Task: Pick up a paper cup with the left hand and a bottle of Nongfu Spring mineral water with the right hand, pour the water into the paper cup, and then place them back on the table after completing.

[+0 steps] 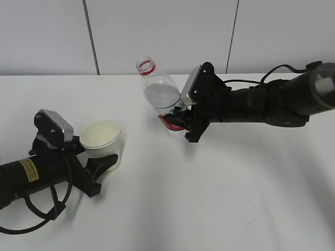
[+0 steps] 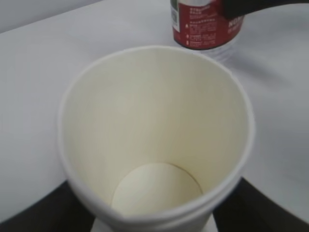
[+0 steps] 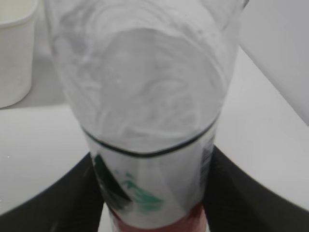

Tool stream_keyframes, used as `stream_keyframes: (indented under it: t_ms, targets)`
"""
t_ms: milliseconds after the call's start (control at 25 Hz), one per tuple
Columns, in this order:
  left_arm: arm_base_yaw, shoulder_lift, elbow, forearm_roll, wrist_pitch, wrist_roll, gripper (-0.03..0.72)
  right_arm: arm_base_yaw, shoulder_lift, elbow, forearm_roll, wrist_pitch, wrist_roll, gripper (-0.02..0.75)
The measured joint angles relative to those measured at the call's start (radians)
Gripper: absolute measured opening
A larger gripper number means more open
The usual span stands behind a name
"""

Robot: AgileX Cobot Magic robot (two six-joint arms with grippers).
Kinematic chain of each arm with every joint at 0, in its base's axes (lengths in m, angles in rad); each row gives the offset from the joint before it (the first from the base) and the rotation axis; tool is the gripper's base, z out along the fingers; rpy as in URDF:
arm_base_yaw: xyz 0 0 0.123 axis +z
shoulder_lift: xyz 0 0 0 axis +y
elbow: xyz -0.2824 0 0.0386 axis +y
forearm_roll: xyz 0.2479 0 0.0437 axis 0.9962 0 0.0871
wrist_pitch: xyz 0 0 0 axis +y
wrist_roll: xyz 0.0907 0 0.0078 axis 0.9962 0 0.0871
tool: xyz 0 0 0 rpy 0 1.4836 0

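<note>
The white paper cup (image 1: 102,142) stands open and empty, held between the fingers of my left gripper (image 1: 104,162), which is shut on its lower wall. In the left wrist view the cup (image 2: 154,130) fills the frame, dry inside. My right gripper (image 1: 180,124) is shut on the labelled lower part of the Nongfu Spring bottle (image 1: 159,94), which is uncapped with a red neck ring and tilts left toward the cup. Water (image 3: 145,96) lies in the bottle. The bottle's red label (image 2: 205,24) shows beyond the cup.
The white table (image 1: 220,198) stretches to the front and right. A light grey panelled wall (image 1: 167,31) stands behind. The left arm's black cable (image 1: 31,214) loops on the table at the front left.
</note>
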Motion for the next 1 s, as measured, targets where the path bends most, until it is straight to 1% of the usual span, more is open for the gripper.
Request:
stream_keyframes:
  t_ms: [120, 240, 400, 480, 800, 1000]
  targets:
    - [0.000, -0.008, 0.000, 0.040, 0.001, -0.002, 0.430, 0.014, 0.000, -0.027, -0.031, 0.037, -0.004, 0.416]
    - [0.000, -0.059, 0.000, 0.068, 0.008, -0.054, 0.430, 0.018, 0.000, -0.050, -0.075, 0.044, -0.004, 0.415]
    - [0.000, -0.156, -0.002, 0.073, 0.130, -0.080, 0.430, 0.029, -0.011, -0.059, -0.093, 0.077, -0.004, 0.415]
    - [0.000, -0.170, -0.002, 0.073, 0.157, -0.091, 0.430, 0.033, -0.024, -0.059, -0.097, 0.099, -0.008, 0.414]
    - [0.000, -0.171, -0.002, 0.083, 0.168, -0.128, 0.429, 0.037, -0.075, -0.076, -0.106, 0.112, -0.090, 0.414]
    - [-0.017, -0.170, -0.002, 0.084, 0.126, -0.128, 0.429, 0.041, -0.078, -0.102, -0.166, 0.146, -0.105, 0.414]
